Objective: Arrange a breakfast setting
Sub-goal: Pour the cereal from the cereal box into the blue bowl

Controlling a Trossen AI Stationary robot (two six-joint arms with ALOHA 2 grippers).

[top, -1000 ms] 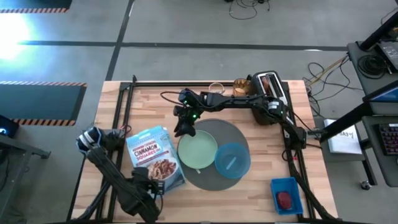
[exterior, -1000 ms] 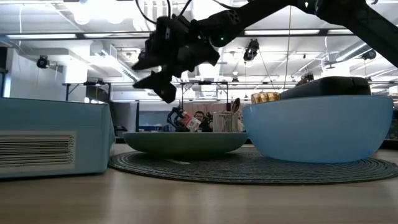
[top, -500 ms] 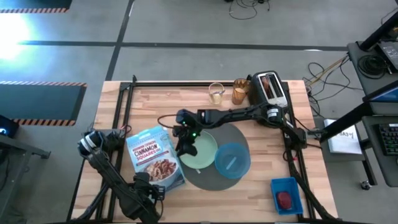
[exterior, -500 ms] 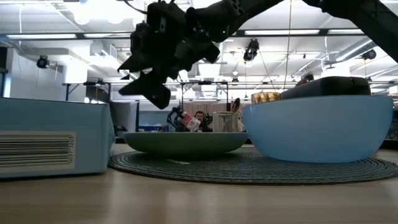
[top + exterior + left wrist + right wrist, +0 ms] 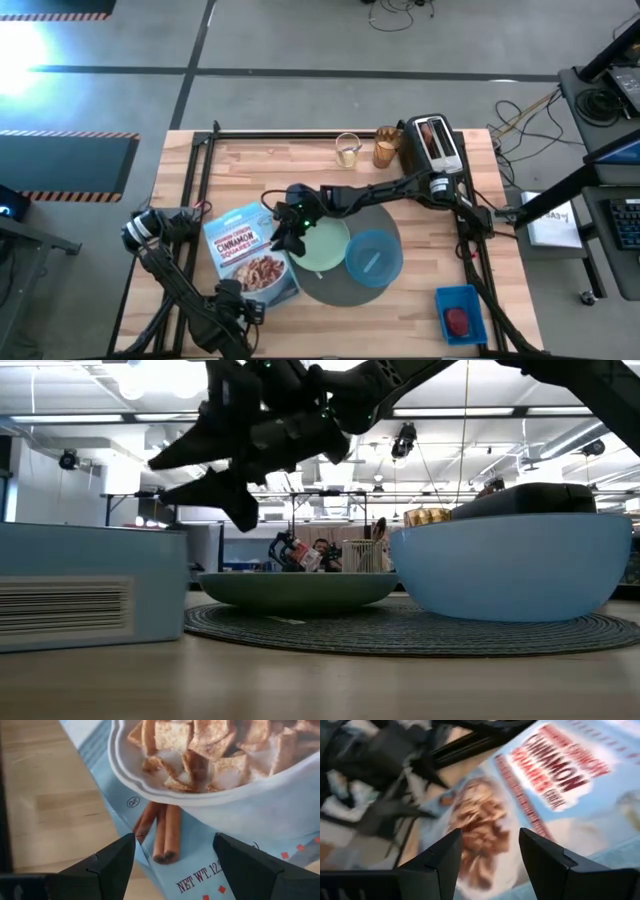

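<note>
A light-blue cereal box [image 5: 250,258] lies flat on the table, left of the round dark-grey mat [image 5: 340,285]. It also shows in the low view [image 5: 90,585]. On the mat sit a pale green plate [image 5: 322,247] and a blue bowl [image 5: 373,257]. My right gripper [image 5: 280,237] is open and hovers above the box's right edge; it shows high up in the low view [image 5: 165,478] and in its own wrist view [image 5: 490,840]. My left gripper [image 5: 174,845] is open over the box's near end [image 5: 250,298]. An amber glass [image 5: 386,148] stands at the far edge. My left gripper stands open over the cereal box's near end [image 5: 170,820], its fingers pointing nearly straight down at the printed face. I cannot tell whether the fingers touch the box. My right gripper touches nothing.
A toaster [image 5: 432,143] with a brown toast slice in its slot stands at the far right, with a clear glass [image 5: 347,150] to its left beside the amber glass. A blue tub [image 5: 458,312] with a small red food piece stands at the near right. Bare wood lies at the far left.
My right gripper has come from the far middle toward the near edge, across the plate's left side, then toward the left over the cereal box's right edge, staying open and tipping more level. The cereal box has shifted a little on the table.
</note>
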